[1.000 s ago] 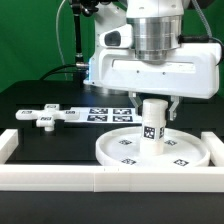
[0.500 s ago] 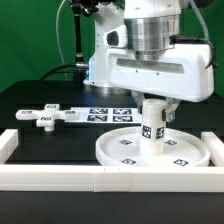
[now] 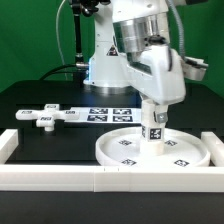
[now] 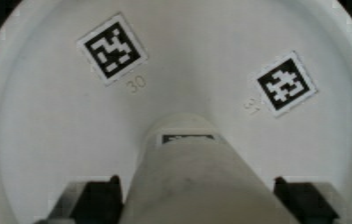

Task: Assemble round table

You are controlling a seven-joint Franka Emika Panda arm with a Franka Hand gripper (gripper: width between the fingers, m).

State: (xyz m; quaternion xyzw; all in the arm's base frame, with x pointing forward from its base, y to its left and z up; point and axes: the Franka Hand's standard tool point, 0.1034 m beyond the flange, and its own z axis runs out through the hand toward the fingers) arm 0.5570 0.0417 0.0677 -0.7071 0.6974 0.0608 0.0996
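The large round disc [image 3: 112,152] lies flat on the black table near the front rail. The short cylindrical leg [image 3: 154,128] stands upright in the disc's centre, with a tag on its side. My gripper [image 3: 155,112] comes down from above and is shut on the leg's upper part, with the hand turned at an angle. In the wrist view the leg [image 4: 199,165] fills the space between my two dark fingers [image 4: 98,200], and the disc [image 4: 191,60] with two tags lies below. The cross-shaped base piece [image 3: 45,116] lies loose at the exterior view's left.
The marker board [image 3: 105,113] lies flat behind the disc. The long white border rail [image 3: 60,178] runs along the table's front, with raised ends at both sides. The robot's base stands at the back.
My hand has rotated about the vertical axis over the leg, from square-on to turned at an angle. The leg and disc stay in place.
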